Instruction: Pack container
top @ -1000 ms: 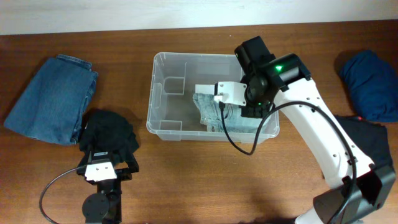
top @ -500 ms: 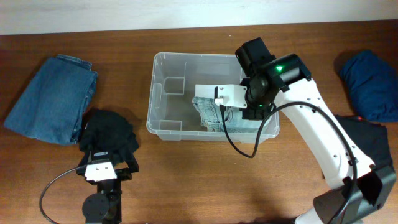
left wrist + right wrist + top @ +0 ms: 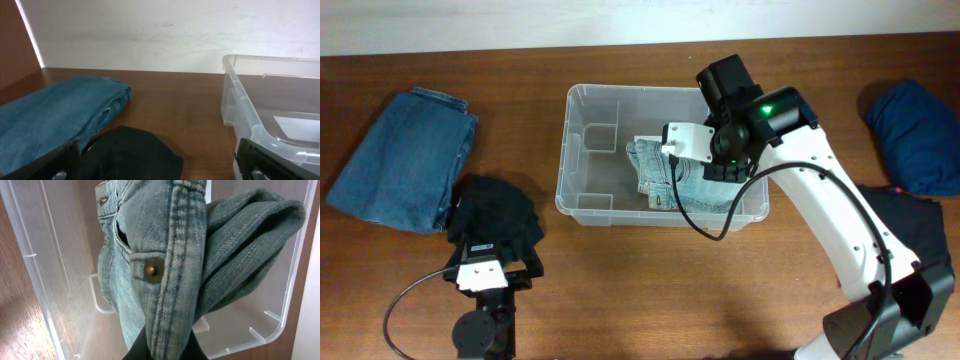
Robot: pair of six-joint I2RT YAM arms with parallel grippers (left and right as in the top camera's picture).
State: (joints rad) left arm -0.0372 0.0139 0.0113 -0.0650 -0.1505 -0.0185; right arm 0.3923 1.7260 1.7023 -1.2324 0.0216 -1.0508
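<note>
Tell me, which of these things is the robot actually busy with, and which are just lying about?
In use: clear plastic container; light-wash jeans, clamped in the right gripper over it.
Lying about: folded blue jeans; black garment; dark blue garment; dark cloth at right edge.

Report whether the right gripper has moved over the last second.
Yes: the right gripper, shut on the jeans, shifted toward the container's far wall, seen overhead.

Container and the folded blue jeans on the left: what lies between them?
Mostly bare table; the black garment intrudes at the near end, beside the folded blue jeans, short of the container. Overhead view shows it.
</note>
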